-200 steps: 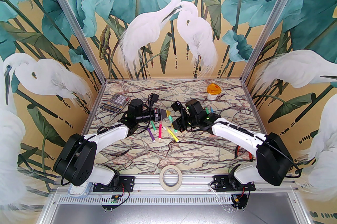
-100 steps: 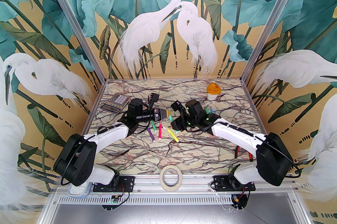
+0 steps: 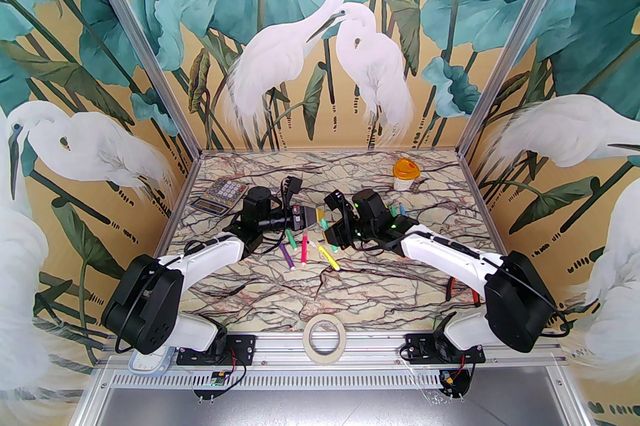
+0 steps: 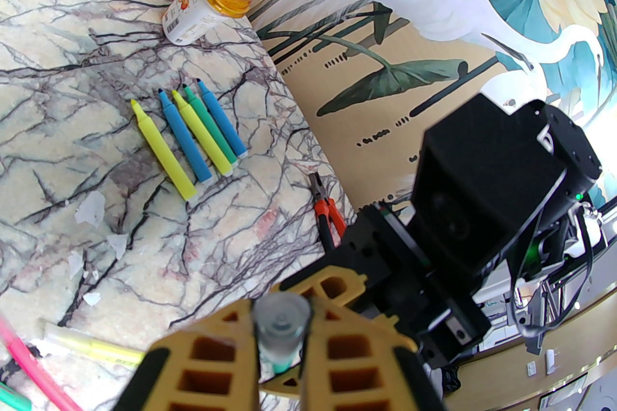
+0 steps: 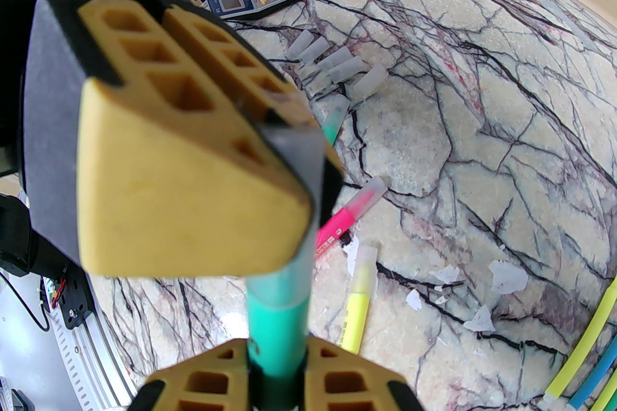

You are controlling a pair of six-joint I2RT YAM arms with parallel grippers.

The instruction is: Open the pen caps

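A green pen (image 5: 277, 336) hangs above the table between both grippers. My right gripper (image 5: 277, 365) is shut on its body. My left gripper (image 4: 282, 317) is shut on the clear pen cap (image 4: 282, 327), which still sits over the pen's tip. From above, the left gripper (image 3: 316, 215) and right gripper (image 3: 328, 235) nearly touch. Several capped pens (image 3: 300, 251) lie below them, among them a pink pen (image 5: 352, 216) and a yellow pen (image 5: 359, 298). Several uncapped pens (image 4: 188, 139) lie in a row on the right. Several loose pen caps (image 5: 337, 66) lie grouped near the calculator.
A calculator (image 3: 220, 196) lies at the back left and an orange-lidded jar (image 3: 405, 174) stands at the back right. Orange pliers (image 4: 328, 216) lie by the right edge. A tape roll (image 3: 324, 333) rests on the front rail. Paper scraps (image 5: 501, 276) litter the marble.
Almost nothing differs. The right gripper has edged very slightly left toward the left gripper, and both keep their hold on the green pen.
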